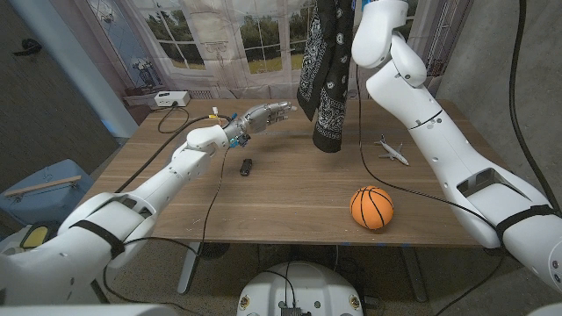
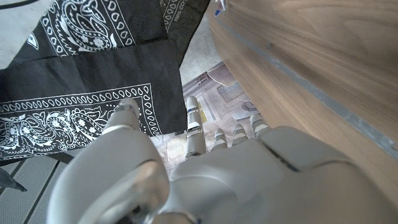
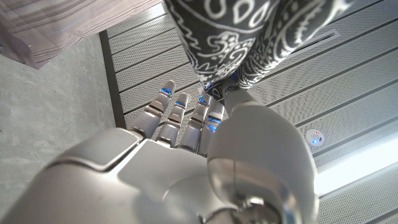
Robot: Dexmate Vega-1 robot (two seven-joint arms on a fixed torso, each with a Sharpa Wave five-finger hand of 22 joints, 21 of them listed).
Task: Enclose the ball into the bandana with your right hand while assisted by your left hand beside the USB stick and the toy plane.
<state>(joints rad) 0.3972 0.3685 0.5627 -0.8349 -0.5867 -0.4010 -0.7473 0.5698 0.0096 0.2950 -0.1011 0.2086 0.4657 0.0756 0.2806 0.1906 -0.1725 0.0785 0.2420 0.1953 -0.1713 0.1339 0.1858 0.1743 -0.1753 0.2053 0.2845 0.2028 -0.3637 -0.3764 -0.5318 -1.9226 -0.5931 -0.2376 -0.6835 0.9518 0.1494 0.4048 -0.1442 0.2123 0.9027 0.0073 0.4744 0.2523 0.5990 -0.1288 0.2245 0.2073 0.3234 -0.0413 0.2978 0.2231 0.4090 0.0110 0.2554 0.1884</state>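
A black bandana (image 1: 323,88) with white paisley print hangs down over the back middle of the table (image 1: 290,206), its lower end just above the wood. My right hand (image 3: 205,124) is raised high and pinches the bandana's (image 3: 249,31) top between thumb and fingers. My left hand (image 1: 263,115) reaches out toward the cloth, fingers extended and holding nothing; in the left wrist view its fingertips (image 2: 194,109) sit at the bandana's (image 2: 81,93) edge. An orange basketball (image 1: 371,207) lies at the front right. The black USB stick (image 1: 247,166) is left of centre and the white toy plane (image 1: 392,149) is at the right.
A white box (image 1: 167,98) with cables stands at the table's back left corner. A black cable (image 1: 360,132) hangs from the right arm down across the table. A blue seat (image 1: 44,189) stands off the table's left side.
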